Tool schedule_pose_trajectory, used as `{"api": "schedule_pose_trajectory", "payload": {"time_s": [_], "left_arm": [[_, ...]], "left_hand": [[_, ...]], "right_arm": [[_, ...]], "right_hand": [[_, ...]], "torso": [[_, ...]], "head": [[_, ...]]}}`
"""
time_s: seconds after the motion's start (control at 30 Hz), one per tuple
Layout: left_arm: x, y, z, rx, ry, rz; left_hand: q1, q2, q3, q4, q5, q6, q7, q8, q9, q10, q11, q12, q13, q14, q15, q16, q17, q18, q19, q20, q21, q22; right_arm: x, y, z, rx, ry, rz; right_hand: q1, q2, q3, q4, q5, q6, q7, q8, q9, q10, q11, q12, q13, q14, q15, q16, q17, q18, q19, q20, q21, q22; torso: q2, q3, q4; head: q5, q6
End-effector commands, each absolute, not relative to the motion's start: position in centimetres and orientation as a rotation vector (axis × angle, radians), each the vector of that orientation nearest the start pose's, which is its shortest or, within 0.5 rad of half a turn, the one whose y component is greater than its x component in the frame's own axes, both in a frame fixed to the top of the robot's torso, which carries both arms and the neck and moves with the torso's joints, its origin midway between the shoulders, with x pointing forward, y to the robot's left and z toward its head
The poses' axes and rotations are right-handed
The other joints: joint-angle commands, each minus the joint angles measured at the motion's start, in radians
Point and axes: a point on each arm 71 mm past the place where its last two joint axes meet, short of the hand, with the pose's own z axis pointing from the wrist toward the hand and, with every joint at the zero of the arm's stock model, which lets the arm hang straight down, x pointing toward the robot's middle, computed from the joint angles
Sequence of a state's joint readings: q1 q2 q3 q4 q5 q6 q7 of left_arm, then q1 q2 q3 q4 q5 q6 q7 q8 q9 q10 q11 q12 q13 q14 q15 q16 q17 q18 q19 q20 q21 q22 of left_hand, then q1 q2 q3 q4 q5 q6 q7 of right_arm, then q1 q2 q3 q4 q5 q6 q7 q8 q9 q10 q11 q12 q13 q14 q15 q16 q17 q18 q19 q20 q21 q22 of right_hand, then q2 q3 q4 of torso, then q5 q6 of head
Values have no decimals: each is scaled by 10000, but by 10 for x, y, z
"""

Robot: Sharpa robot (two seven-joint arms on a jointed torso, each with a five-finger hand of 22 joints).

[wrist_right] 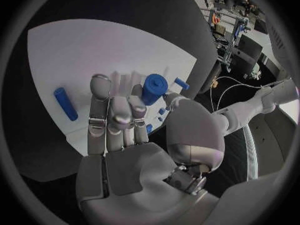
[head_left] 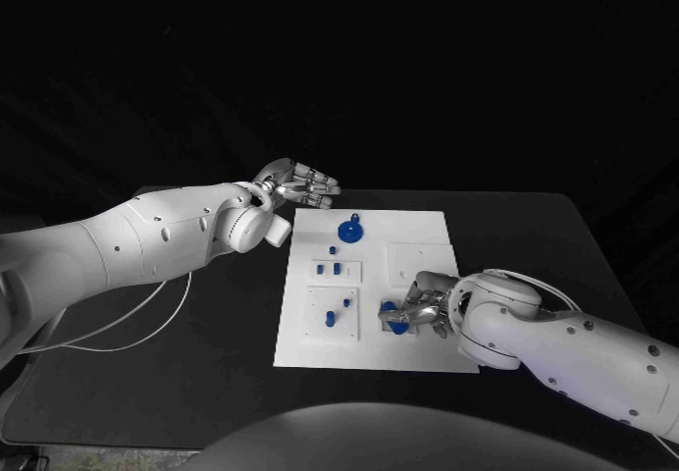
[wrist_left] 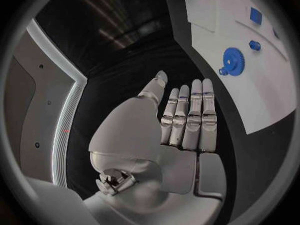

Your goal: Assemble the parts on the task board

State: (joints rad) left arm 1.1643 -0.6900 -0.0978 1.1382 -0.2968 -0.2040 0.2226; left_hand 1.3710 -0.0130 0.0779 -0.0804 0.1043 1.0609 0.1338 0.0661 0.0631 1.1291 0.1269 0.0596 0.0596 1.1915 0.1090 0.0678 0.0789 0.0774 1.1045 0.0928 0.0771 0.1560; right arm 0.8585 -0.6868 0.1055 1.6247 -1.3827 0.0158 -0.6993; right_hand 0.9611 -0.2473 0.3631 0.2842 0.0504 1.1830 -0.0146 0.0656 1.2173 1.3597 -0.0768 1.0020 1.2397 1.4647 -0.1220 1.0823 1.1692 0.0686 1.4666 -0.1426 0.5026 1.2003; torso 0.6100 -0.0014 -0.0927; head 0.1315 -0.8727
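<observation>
**Q:** How far along is the board? Walk me through the cams.

**A:** Head cam first. The board (head_left: pixel 375 294) sits mid-tabletop (head_left: pixel 566 245). My left hand (head_left: pixel 297 184) hangs off the board's far left corner, touching nothing. My right hand (head_left: pixel 425 306) is down over the near right part of the board with a blue piece at its fingers. A gear (head_left: pixel 349 232) lies near the far edge, and a few small blue parts (head_left: pixel 334 266) sit in or on the two inset panels on the left side. I can't tell from here which of those are seated and which are just lying there.

**Q:** Left wrist?

**A:** Left hand's fingers (wrist_left: pixel 187 120) are straight, side by side, holding nothing. The gear (wrist_left: pixel 232 61) lies flat on the board well away from them, a small peg (wrist_left: pixel 254 45) just beside it.

**Q:** Right wrist?

**A:** That hand is pinching a blue cylinder (wrist_right: pixel 153 89) between thumb and fingertips (wrist_right: pixel 136 116), lifted clear of the board. A blue rod (wrist_right: pixel 65 103) lies loose on the white surface beside the hand.

**Q:** So, progress?

**A:** I'd say early to middle. The gear, the rod and the cylinder in my hand all look unplaced. My guess is the cylinder goes in first.
</observation>
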Motion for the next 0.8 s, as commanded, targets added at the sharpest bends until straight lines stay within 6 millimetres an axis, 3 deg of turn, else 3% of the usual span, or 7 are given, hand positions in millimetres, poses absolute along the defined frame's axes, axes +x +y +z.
{"api": "schedule_pose_trajectory", "payload": {"time_s": [0.03,0.6,0.8], "left_arm": [[534,241,-247,-9297,16960,-11929],[534,240,-247,-9299,16957,-11918],[534,242,-247,-9309,16948,-11895]], "left_hand": [[-48,87,-60,10,-32,-68,22,-25,7,-71,2,13,-9,-68,13,-52,11,-22,47,11,14,-9],[-61,82,-78,36,-36,-101,31,-34,3,-78,4,14,-9,-71,16,-51,12,-22,49,15,13,-30],[-61,82,-78,36,-36,-101,31,-34,3,-78,4,14,-9,-71,16,-51,12,-22,49,15,13,-30]], "right_arm": [[398,-127,-303,1004,23297,3468],[400,-131,-305,1153,23417,3402],[393,-133,-303,1108,23637,3626]], "right_hand": [[-145,4,60,24,-19,43,11,-6,-19,31,15,-34,5,6,-29,-42,21,-189,440,-62,5,-13],[-487,59,77,62,-17,99,-12,-1,-59,43,2,-53,9,10,-37,-59,28,-196,438,-67,33,-26],[-106,43,252,-66,-18,201,-33,5,-24,74,-15,-29,27,18,-42,-21,66,-213,443,-73,111,2]], "torso": [[3,-5,0],[1,-10,13],[-1,-6,8]], "head": [[-1,1],[-43,1],[-31,1]]}}
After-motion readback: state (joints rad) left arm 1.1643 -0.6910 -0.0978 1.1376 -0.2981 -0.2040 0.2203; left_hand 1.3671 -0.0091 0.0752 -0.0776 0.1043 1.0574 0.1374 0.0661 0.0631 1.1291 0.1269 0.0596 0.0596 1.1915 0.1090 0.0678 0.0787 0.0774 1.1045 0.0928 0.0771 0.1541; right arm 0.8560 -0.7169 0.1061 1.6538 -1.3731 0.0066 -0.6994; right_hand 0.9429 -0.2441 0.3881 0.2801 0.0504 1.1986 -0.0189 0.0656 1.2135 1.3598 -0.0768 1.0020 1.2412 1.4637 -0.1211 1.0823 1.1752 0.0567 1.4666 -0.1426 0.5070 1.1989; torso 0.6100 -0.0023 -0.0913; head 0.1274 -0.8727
